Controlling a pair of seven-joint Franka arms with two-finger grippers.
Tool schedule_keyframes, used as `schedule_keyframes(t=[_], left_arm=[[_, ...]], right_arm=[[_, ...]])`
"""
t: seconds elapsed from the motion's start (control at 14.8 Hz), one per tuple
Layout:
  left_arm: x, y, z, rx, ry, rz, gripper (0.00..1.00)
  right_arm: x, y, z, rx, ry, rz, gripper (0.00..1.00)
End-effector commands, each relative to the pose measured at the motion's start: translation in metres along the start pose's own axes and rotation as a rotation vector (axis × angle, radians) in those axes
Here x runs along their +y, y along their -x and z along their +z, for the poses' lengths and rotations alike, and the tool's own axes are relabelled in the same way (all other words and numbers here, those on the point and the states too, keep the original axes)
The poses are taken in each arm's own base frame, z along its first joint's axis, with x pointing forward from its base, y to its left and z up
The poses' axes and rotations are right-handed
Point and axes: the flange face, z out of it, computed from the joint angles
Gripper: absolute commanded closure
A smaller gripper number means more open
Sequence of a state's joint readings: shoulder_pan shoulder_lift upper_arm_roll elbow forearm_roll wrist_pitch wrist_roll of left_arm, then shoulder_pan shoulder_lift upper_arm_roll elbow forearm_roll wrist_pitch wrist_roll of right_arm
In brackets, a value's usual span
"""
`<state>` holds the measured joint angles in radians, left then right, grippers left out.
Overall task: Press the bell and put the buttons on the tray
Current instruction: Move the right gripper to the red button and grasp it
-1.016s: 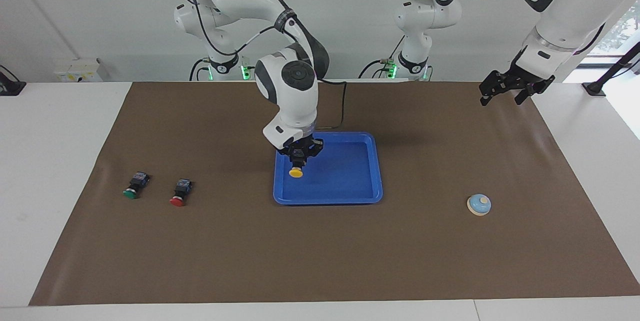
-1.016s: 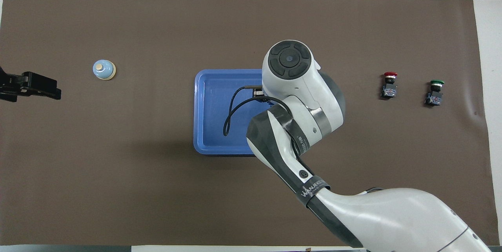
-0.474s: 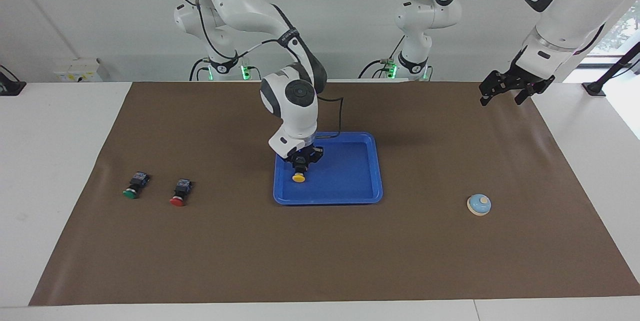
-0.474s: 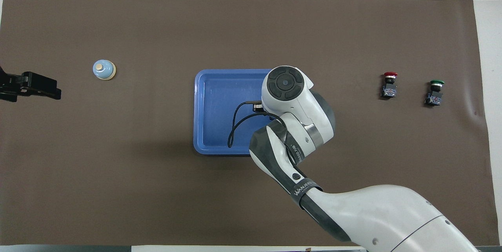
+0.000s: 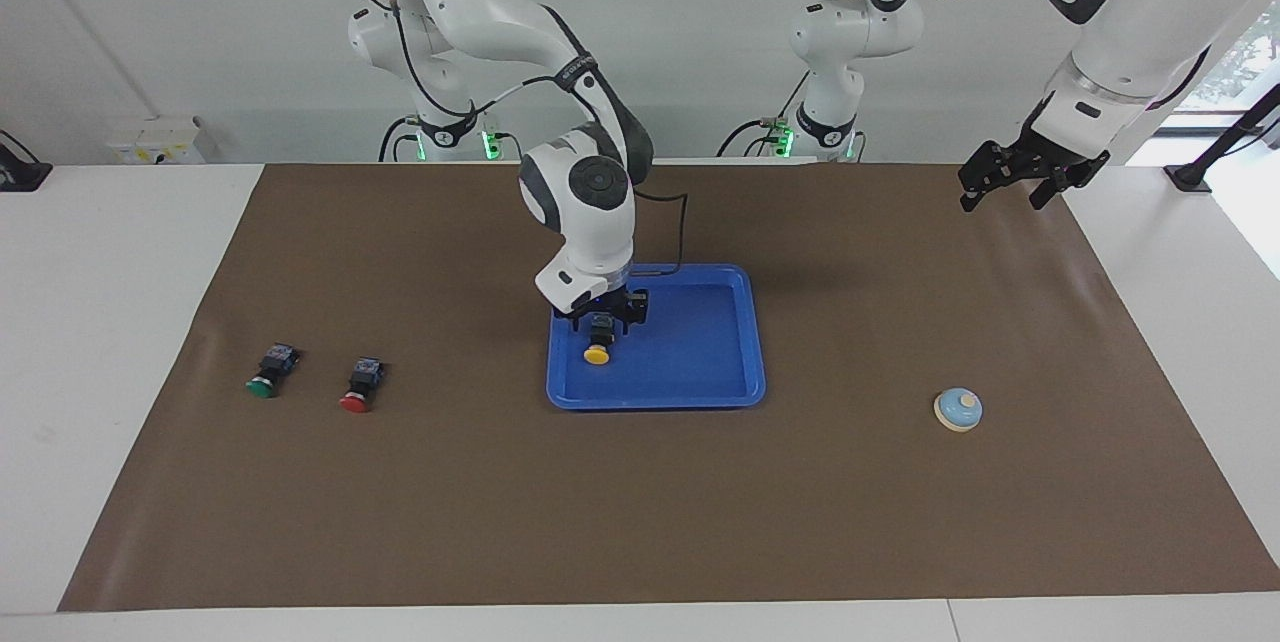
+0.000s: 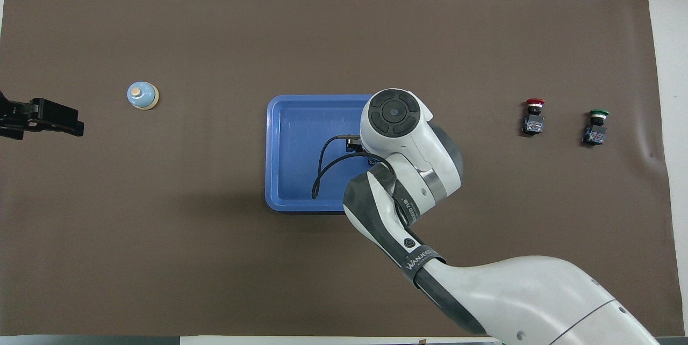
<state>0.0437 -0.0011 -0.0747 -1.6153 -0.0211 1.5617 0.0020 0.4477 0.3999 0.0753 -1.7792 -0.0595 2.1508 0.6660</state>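
- Facing view, read across from the right arm's end: the green button (image 5: 264,378) and the red button (image 5: 356,394) lie on the brown mat (image 5: 400,522), well apart from either gripper, so both are left to move.
- Right gripper (image 5: 601,314) hangs low over the tray (image 5: 700,392), jaws spread wide, the yellow button (image 5: 597,347) resting in the tray just below: one of three placed.
- Bell (image 5: 958,409) sits toward the left arm's end; whether it was pressed I cannot tell.
- Left gripper (image 5: 1010,180) waits open, raised over the mat's edge.
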Motion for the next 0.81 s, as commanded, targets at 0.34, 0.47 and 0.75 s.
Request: schedule_keyframes(t=[0.34,0.47,0.75], left_arm=[[-0.001,0.001,-0.002,-0.003,0.008,-0.010,0.00],[-0.001,0.001,-0.003,-0.001,0.008,-0.010,0.00],[-0.001,0.001,-0.002,-0.003,0.008,-0.010,0.00]], right_arm=[[0.191,-0.083,-0.097,0.037,-0.008,0.147,0.00],[0.243,-0.096,-0.089,0.030,0.000,0.121,0.00],[0.317,-0.088,-0.052,0.024,0.004,0.077,0.00]])
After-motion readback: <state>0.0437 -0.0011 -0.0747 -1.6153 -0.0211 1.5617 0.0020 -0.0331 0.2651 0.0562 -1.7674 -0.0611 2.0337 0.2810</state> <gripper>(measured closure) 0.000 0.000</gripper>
